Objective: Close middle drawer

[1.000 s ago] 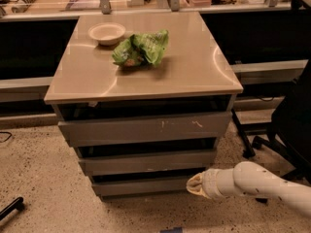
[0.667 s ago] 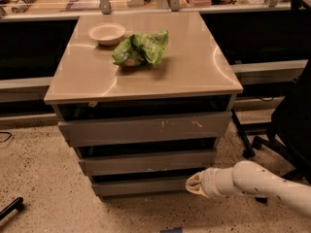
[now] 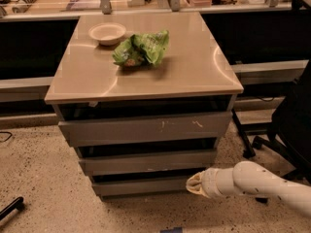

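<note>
Arm: a smooth white, rounded arm reaches in low from the near right edge, lying almost level and pointing left.
Gripper: the gripper has a pale tan tip and sits just above the floor, at the right end of the bottom drawer and below the middle drawer.
Grip: whether the gripper is open or closed cannot be told.
Middle drawer: the middle drawer is the second front down. It stands slightly out, with a dark gap above it.
Top drawer: the top drawer is taller, has pale scratches right of centre, and juts nearest.
Cabinet top: the cabinet top is a glossy beige slab with sharp corners.
On top: a shallow cream bowl sits far left, with a crumpled green bag just right of it.
Floor: the floor is speckled tan.
Room: a black office chair is at the right, and dark shelving runs behind.
</note>
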You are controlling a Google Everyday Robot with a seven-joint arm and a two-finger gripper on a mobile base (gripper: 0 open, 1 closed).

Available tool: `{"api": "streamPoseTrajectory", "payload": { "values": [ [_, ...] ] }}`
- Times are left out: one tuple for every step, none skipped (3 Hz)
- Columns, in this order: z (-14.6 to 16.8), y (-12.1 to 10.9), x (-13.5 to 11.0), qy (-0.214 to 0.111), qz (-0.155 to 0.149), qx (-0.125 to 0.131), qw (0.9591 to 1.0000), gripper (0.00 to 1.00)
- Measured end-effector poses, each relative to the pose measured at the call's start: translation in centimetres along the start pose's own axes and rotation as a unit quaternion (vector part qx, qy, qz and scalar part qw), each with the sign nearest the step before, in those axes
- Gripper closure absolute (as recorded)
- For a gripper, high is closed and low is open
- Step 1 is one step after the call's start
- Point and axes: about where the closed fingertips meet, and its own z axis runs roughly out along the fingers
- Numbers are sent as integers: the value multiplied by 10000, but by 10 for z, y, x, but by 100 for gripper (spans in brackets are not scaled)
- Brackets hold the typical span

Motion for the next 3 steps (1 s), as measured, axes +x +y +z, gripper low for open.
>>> {"api": "streamPoseTrajectory", "payload": {
  "values": [
    [0,0,0,0,0,0,10000,24],
    [0,0,0,-2,0,-2,10000,0],
    [0,0,0,-2,0,-2,10000,0]
  ]
}}
